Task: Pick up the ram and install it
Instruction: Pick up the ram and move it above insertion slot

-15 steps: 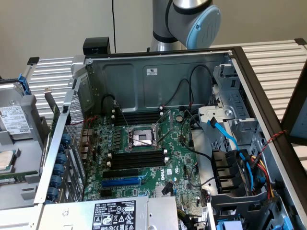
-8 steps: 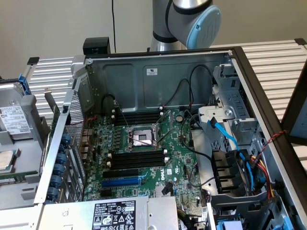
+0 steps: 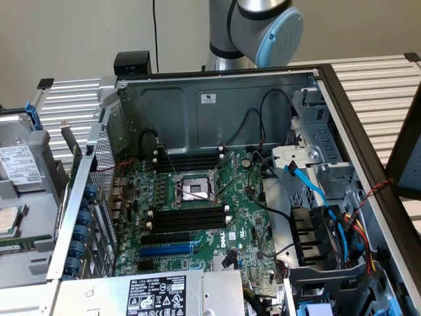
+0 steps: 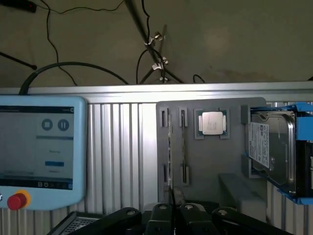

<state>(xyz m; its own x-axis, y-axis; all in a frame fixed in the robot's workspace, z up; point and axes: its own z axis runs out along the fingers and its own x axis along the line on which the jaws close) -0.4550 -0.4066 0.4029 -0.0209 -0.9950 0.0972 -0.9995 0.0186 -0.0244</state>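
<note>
2 sticks look parked edge-up in the tray [image 4: 210,166] beside the CPU [image 4: 212,122], the ram [image 4: 169,147] just ahead of the gripper [image 4: 174,215] (can't tell if it's clenched), so I'd grab it square, no twisting.

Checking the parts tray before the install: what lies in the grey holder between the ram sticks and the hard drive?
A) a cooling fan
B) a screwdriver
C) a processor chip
C: a square, silver-lidded processor chip sits in the grey holder, with the ram sticks on one side and the hard drive on the other.
</note>
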